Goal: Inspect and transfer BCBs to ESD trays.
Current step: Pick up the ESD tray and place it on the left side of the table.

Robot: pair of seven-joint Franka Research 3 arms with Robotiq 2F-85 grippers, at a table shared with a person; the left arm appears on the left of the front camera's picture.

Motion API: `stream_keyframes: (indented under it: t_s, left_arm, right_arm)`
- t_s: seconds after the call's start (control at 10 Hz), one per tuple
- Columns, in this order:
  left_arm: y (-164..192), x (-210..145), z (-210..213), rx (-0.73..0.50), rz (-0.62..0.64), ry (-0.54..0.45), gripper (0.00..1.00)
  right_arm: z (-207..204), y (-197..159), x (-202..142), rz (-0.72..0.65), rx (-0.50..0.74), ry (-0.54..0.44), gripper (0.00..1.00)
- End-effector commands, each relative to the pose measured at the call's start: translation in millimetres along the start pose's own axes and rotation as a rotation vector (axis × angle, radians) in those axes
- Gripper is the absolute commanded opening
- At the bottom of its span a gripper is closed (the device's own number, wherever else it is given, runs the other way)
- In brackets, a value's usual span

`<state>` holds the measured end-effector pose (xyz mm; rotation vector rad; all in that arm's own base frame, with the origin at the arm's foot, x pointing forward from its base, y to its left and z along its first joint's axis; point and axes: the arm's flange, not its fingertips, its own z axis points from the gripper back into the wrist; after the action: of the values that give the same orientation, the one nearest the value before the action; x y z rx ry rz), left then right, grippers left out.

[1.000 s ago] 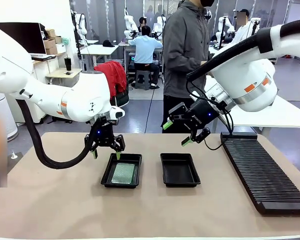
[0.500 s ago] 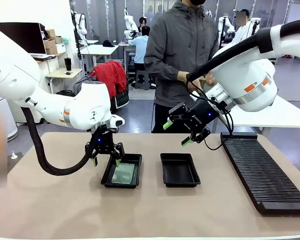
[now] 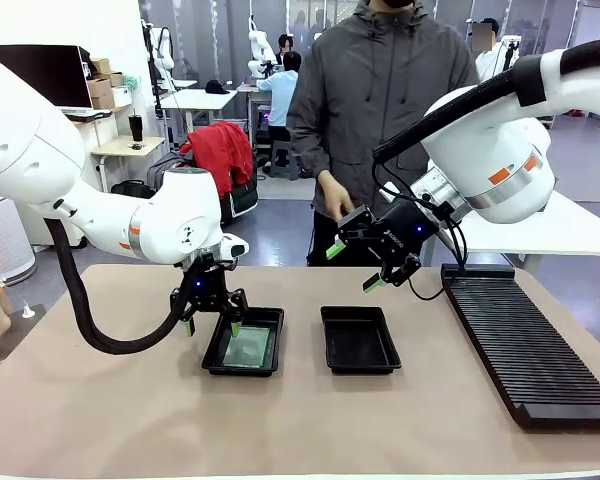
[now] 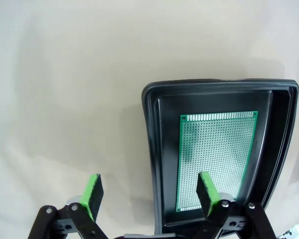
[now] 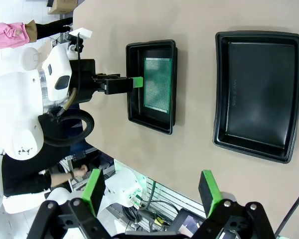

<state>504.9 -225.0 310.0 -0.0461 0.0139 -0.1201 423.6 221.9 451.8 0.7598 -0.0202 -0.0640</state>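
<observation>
A green BCB [image 3: 247, 346] lies flat in the left ESD tray [image 3: 240, 370]. Just above that tray's left rim, my left gripper [image 3: 212, 325] hangs open and holds nothing. In the left wrist view, the left gripper [image 4: 149, 194] straddles the tray's rim [image 4: 150, 129], one finger over the BCB [image 4: 217, 159] and the other over bare table. The right ESD tray [image 3: 358, 340] is empty. High above its far edge, my right gripper [image 3: 354, 267] is open and tilted. From the right gripper [image 5: 151, 188] I look down on the BCB [image 5: 157, 84] in its tray [image 5: 150, 121] and on the empty tray [image 5: 259, 94].
A long black ribbed rack [image 3: 530, 340] lies along the table's right side. A person in a grey jacket stands at the far edge, one hand [image 3: 332, 205] hanging down behind my right gripper. The beige table [image 3: 110, 410] is bare at front and left.
My left gripper has sunk a little and shifted towards the tray's left rim. The person has turned to face the table and lowered a hand. The right arm has stayed still.
</observation>
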Motion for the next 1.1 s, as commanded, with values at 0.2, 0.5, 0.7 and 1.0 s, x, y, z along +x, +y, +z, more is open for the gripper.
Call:
stream_keyframes:
  t_s: [0.2, 0.5, 0.7, 1.0]
  left_arm:
    - [-0.3, -0.1, 0.8, 0.0, -0.001, -0.001, 1.0]
    - [-1.1, 0.3, -0.7, -0.013, 0.005, -0.013, 0.94]
    - [0.6, 1.7, -0.2, -0.023, 0.008, -0.015, 0.84]
    - [1.8, 2.0, -0.1, -0.03, 0.008, -0.017, 0.7]
  right_arm:
    - [0.8, 1.4, 1.1, -0.007, -0.015, -0.001, 1.0]
    - [0.8, 1.4, 1.1, -0.007, -0.015, -0.001, 1.0]
    - [0.8, 1.4, 1.1, -0.007, -0.015, -0.001, 1.0]
    - [0.8, 1.4, 1.1, -0.007, -0.015, -0.001, 1.0]
